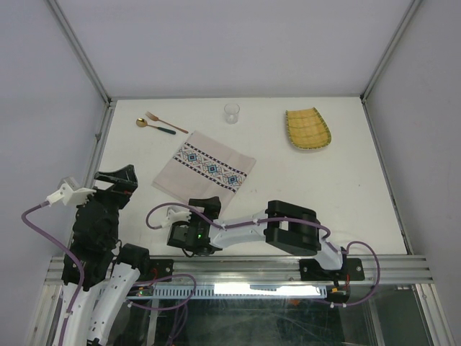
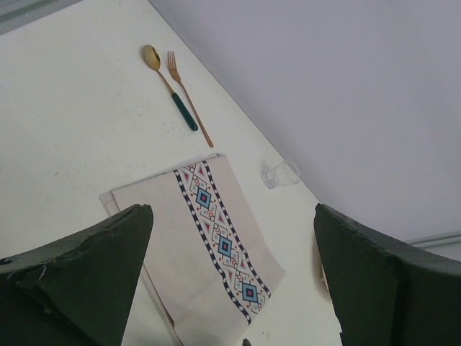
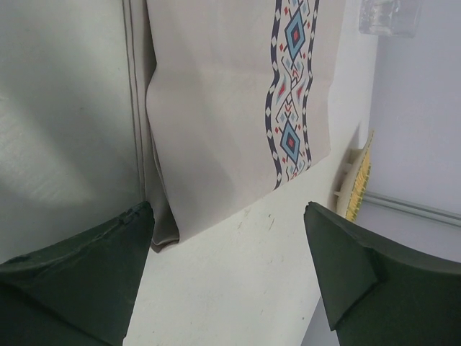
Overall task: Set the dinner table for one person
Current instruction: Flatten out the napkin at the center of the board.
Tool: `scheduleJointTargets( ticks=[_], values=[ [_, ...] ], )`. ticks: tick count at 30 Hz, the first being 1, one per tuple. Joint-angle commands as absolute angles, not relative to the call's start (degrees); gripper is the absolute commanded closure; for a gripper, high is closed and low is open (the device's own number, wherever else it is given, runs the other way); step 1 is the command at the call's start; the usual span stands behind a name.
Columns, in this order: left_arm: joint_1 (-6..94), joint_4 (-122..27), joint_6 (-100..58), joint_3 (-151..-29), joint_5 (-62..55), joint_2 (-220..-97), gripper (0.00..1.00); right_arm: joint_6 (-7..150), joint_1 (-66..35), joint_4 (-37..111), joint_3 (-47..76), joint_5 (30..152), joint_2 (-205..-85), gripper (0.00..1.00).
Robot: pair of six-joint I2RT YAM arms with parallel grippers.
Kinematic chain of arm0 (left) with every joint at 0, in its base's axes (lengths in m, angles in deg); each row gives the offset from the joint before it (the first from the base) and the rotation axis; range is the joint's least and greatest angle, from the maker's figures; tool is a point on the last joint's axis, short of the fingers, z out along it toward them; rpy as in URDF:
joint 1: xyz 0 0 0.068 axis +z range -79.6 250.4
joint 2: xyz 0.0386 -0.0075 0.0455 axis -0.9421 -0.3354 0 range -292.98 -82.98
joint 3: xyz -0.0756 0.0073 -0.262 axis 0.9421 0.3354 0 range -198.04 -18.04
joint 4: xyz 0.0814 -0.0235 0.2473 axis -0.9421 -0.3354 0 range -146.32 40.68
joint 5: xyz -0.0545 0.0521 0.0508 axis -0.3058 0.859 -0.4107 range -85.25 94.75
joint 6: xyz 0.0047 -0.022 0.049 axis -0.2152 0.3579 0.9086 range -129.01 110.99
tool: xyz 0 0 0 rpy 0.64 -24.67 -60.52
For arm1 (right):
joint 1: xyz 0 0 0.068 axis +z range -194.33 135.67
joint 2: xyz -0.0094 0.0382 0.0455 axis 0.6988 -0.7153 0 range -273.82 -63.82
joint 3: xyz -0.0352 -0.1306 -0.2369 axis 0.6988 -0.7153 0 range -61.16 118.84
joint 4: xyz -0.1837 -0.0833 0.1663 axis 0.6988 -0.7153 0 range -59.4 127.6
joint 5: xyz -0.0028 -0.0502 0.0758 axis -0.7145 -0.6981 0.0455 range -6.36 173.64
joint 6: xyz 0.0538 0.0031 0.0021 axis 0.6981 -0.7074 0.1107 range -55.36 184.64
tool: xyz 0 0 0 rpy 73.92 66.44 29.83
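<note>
**Arm pose.** The left arm is standing folded and raised at the lower left of the overhead view. Its left gripper is hanging above the left margin of the dinner table and pointing toward the upper right. Its jaws are standing wide apart and empty. In the left wrist view the two dark fingers are framing cloth and white surface, with the spoon, fork and glass beyond.

The right arm is lying low, reaching from its base at lower right toward the lower centre of the frame. The right gripper is sitting just below the near corner of the placemat, with its jaws also spread wide and empty. Whether it is touching the tabletop cannot be told.

**Task item.** The dinner table is filling the middle of the overhead view as a white rectangle, with a metal rail running along its lower edge.

**Surroundings.**
- The placemat is lying at an angle, centre-left, directly ahead of the right gripper. Its blue-red band is running diagonally, and its edges are showing more than one layer.
- A gold spoon with a green handle and a copper fork are lying side by side at upper left, apart from the placemat.
- A clear glass is standing upright at top centre.
- A yellow woven dish is resting at upper right, well apart from both grippers.
</note>
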State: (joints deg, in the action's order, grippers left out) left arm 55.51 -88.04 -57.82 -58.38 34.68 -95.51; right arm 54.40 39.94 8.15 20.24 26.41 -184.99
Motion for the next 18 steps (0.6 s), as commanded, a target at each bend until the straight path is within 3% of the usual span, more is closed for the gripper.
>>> scheduleJointTargets(
  ticks=[1, 18],
  values=[
    [56.08, -88.11, -56.93, -59.13, 34.67, -94.18, 0.01, 54.91, 40.31, 8.92, 21.72, 23.63, -185.9, 0.1],
    [56.07, -89.04, -56.47, -59.68, 35.42, -93.11, 0.01, 51.09, 40.01, 12.56, 21.61, 19.73, -187.59, 0.09]
  ],
)
